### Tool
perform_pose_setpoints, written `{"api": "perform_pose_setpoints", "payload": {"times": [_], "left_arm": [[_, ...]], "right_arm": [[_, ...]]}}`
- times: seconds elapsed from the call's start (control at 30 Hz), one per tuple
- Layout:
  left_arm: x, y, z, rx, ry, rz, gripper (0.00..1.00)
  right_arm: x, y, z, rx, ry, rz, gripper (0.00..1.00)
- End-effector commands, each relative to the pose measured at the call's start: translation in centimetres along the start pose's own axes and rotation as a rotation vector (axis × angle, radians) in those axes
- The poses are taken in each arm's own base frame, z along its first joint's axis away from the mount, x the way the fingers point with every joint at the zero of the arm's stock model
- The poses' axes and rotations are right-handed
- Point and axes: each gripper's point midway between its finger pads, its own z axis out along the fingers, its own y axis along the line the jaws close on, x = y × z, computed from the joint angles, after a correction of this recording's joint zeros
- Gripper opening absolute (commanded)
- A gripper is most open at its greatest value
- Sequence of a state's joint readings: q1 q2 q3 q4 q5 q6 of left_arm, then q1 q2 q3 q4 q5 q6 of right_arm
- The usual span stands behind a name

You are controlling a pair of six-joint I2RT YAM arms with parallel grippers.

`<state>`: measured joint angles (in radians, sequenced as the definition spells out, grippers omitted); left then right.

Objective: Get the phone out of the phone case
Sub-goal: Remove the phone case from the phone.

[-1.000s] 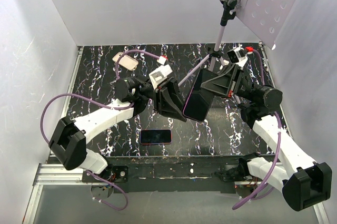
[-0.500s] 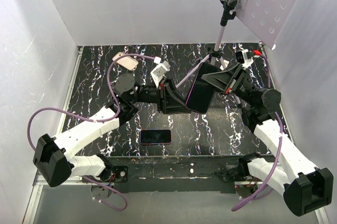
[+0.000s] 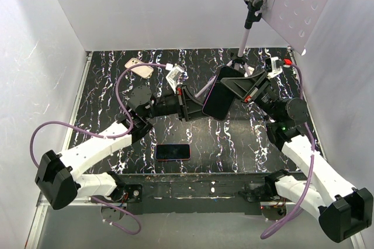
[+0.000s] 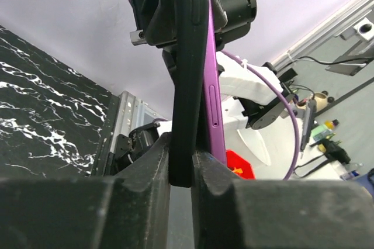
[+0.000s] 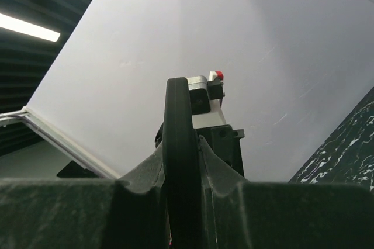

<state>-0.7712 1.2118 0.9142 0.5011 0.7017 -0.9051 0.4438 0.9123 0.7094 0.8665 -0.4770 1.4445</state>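
Note:
A purple phone in a black case (image 3: 217,98) is held in the air over the table's middle, between both grippers. My left gripper (image 3: 194,103) is shut on its left end. In the left wrist view the fingers (image 4: 182,167) clamp the black case edge (image 4: 187,56), and the purple phone (image 4: 214,103) stands just right of it, outside the jaws. My right gripper (image 3: 238,87) is shut on the upper right end. In the right wrist view its fingers (image 5: 182,161) pinch a black edge (image 5: 177,114).
A dark phone with a red rim (image 3: 173,152) lies flat near the front edge. A pale pink case (image 3: 140,68) lies at the back left. A stand (image 3: 248,27) carrying a perforated board rises at the back right, close behind the held phone.
Both grippers have carried the cased phone back, tilting it more. The left arm has stretched out further. Both grips hold.

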Motion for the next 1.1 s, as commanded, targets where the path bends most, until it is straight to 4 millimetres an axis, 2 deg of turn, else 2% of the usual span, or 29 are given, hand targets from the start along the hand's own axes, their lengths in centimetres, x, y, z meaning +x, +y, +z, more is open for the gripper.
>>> {"api": "perform_pose_setpoints", "payload": {"times": [0.0, 0.07, 0.17, 0.23, 0.3, 0.4, 0.53, 0.6, 0.63, 0.73, 0.77, 0.83, 0.9, 0.97, 1.07], "left_arm": [[-0.9, 9.6, -0.2, -0.375, -0.159, -0.019, 0.01], [-0.4, 11.2, -1.2, -0.472, -0.166, 0.064, 0.00], [-1.0, 14.8, -4.2, -0.722, -0.261, 0.241, 0.00], [-1.4, 15.9, -6.0, -0.837, -0.352, 0.332, 0.00], [-1.4, 17.0, -6.5, -0.890, -0.363, 0.356, 0.00], [-1.3, 16.8, -6.0, -0.877, -0.342, 0.367, 0.00], [-0.9, 16.3, -6.6, -0.876, -0.342, 0.360, 0.00], [-0.7, 14.5, -5.9, -0.798, -0.303, 0.364, 0.00], [-0.2, 13.7, -5.5, -0.761, -0.251, 0.358, 0.08], [1.8, 10.5, -4.4, -0.618, -0.088, 0.339, 0.47], [2.8, 9.5, -4.4, -0.575, -0.029, 0.325, 0.57], [4.7, 6.9, -4.2, -0.440, 0.073, 0.321, 0.67], [6.5, 4.0, -4.3, -0.290, 0.170, 0.318, 0.70], [8.0, 1.4, -4.9, -0.175, 0.262, 0.299, 0.71], [8.9, -2.4, -5.6, -0.034, 0.349, 0.256, 0.63]], "right_arm": [[3.8, 8.3, -0.8, -0.208, 0.147, 0.013, 0.01], [3.3, 8.7, -0.9, -0.216, 0.105, 0.027, 0.01], [2.7, 9.3, -0.9, -0.254, 0.053, 0.109, 0.01], [2.3, 9.4, -0.9, -0.287, 0.018, 0.186, 0.01], [2.1, 9.3, -1.0, -0.312, -0.007, 0.248, 0.01], [1.7, 8.6, -1.5, -0.298, -0.046, 0.274, 0.01], [1.6, 8.2, -2.1, -0.271, -0.071, 0.272, 0.01], [2.1, 7.4, -1.8, -0.200, -0.032, 0.218, 0.01], [2.4, 7.0, -1.7, -0.155, -0.004, 0.182, 0.01], [2.5, 5.4, -2.1, -0.051, 0.035, 0.054, 0.01], [2.3, 4.5, -2.2, -0.002, 0.043, 0.026, 0.01], [2.2, 3.4, -2.3, 0.060, 0.078, -0.034, 0.01], [1.9, 2.8, -2.3, 0.090, 0.093, -0.099, 0.01], [1.6, 1.4, -2.5, 0.158, 0.091, -0.146, 0.01], [1.1, 0.7, -2.7, 0.173, 0.075, -0.169, 0.01]]}}
